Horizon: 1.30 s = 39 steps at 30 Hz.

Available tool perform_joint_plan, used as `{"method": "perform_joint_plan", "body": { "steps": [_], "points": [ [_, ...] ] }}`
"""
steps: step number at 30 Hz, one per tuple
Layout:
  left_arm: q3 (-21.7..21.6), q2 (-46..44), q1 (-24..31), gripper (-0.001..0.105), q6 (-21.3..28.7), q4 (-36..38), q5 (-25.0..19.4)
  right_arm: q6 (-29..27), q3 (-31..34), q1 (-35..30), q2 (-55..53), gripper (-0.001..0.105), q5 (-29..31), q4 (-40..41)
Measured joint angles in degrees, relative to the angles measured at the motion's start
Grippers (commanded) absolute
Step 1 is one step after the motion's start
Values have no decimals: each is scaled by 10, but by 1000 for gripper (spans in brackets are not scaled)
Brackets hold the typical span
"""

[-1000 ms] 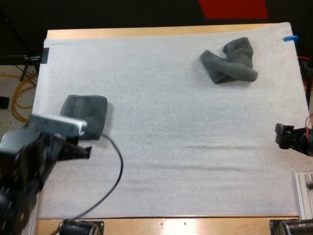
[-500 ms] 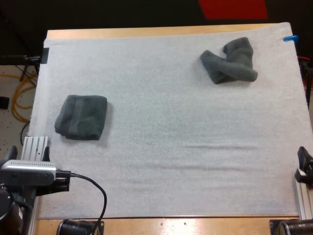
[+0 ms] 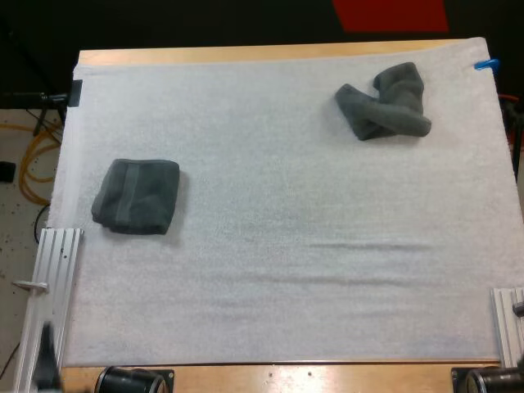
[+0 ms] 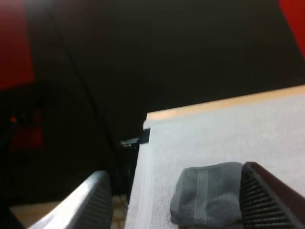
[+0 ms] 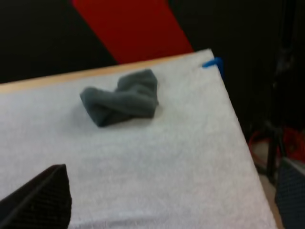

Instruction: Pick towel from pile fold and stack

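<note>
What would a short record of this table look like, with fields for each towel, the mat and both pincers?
folded towel: flat on the mat, near its left edge
crumpled towel: far right part of the mat, well apart from the folded one
mat: white, covering the wooden table
left pincer: open, facing the folded towel, touching nothing
right pincer: open, facing the crumpled towel, touching nothing

Folded towel left, crumpled towel far right.
</note>
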Motion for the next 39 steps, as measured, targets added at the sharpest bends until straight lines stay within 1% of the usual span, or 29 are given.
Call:
{"method": "perform_joint_plan", "body": {
  "steps": [4, 6, 8, 11, 14, 17, 21, 25, 29, 31, 32, 37, 39],
  "points": [
    [-1, -64, 0, 56, 0, 29, 1, 0, 0, 0, -42, 84, 0, 0],
    [-4, -81, 0, 56, 0, 45, 1, 0, -1, 0, -47, 84, 0, 2],
    [-5, -86, 0, 56, 0, 63, 1, 0, -5, 0, -47, 84, 3, 12],
    [-5, -86, 0, 56, 0, 93, 0, -16, -2, 0, -47, 84, 3, 13],
    [-5, -86, 0, 56, 0, 99, 0, -20, 6, 0, -47, 84, 3, 18],
    [-3, -86, 0, 56, 0, 99, -16, -24, 17, 0, -47, 84, 3, 18],
    [22, -86, 0, 56, 0, 99, -16, -24, 37, 0, -47, 84, 3, -5],
    [69, -86, 0, 56, 0, 87, -16, -31, 64, 0, -47, 84, 3, -52],
    [137, -85, 0, 56, 0, 36, -8, -32, 106, 0, -46, 84, 3, -81],
    [182, -85, 0, 56, 0, 3, 9, -32, 130, 0, -46, 84, 3, -84],
    [201, -84, 0, 56, 0, -14, 23, -32, 144, 0, -46, 84, 3, -86],
    [328, -82, 0, 56, 0, -121, 95, -32, 206, 0, -46, 84, 3, -90],
    [376, -79, 0, 56, 0, -161, 109, -32, 223, 0, -45, 84, 3, -91]
  ]
}}
